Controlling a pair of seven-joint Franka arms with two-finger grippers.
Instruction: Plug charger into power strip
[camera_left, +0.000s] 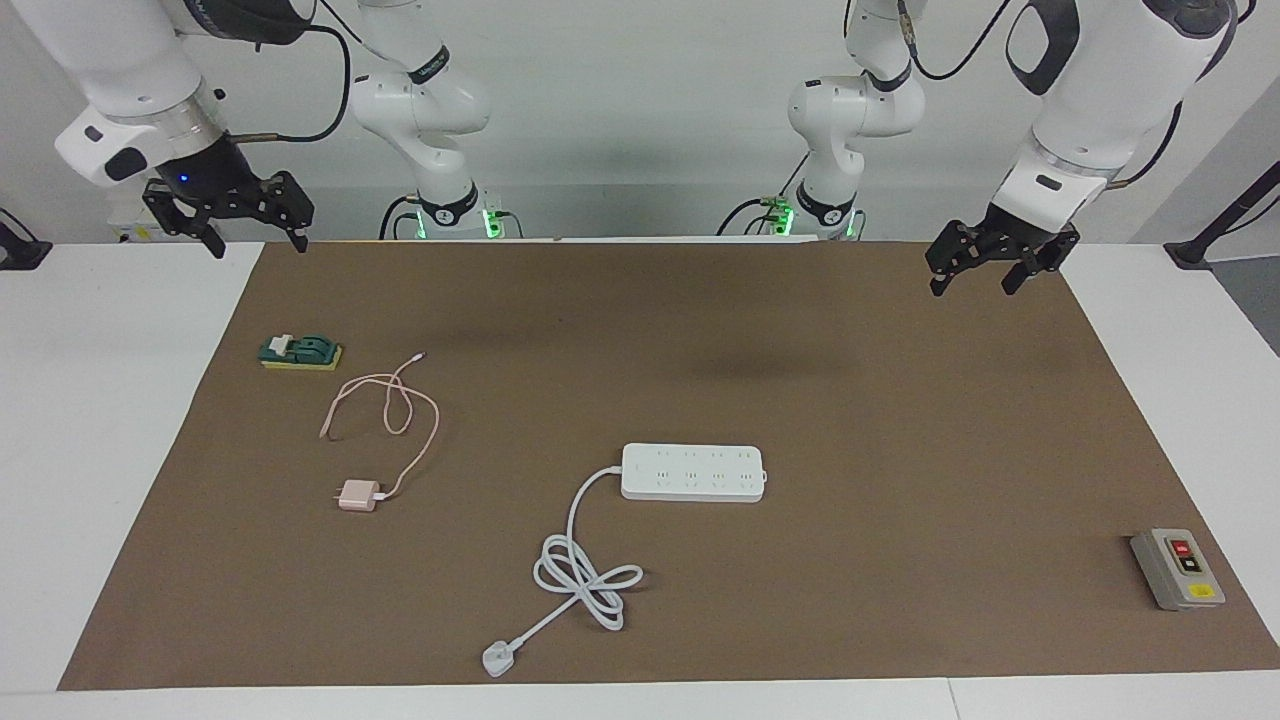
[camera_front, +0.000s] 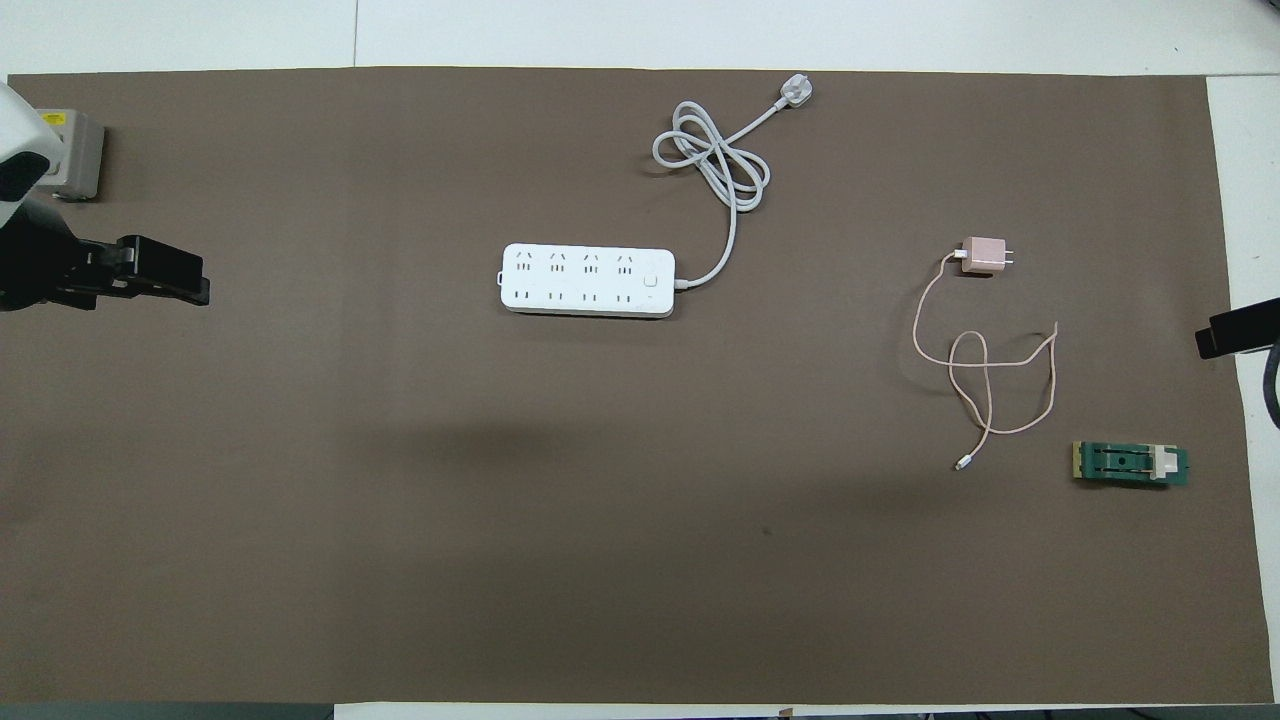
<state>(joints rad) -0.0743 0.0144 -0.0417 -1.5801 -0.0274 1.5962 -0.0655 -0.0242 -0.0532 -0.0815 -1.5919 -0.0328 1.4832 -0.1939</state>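
Observation:
The pale-pink charger (camera_left: 356, 495) (camera_front: 983, 257) lies on the brown mat toward the right arm's end, prongs pointing away from the strip. Its thin pink cable (camera_left: 400, 410) (camera_front: 985, 390) loops toward the robots. The white power strip (camera_left: 693, 472) (camera_front: 588, 280) lies flat mid-mat, sockets up. Its thick white cord (camera_left: 580, 570) (camera_front: 715, 160) coils farther from the robots and ends in a three-pin plug (camera_left: 497, 659) (camera_front: 795, 92). My right gripper (camera_left: 258, 245) (camera_front: 1215, 340) hangs open by one end of the mat. My left gripper (camera_left: 975, 285) (camera_front: 190, 285) hangs open over the mat's other end. Both are empty.
A grey box with a red switch and a yellow label (camera_left: 1177, 568) (camera_front: 70, 155) lies at the left arm's end, farther from the robots. A green and yellow block (camera_left: 300, 352) (camera_front: 1130, 464) lies nearer to the robots than the charger. The brown mat (camera_left: 860, 420) covers the white table.

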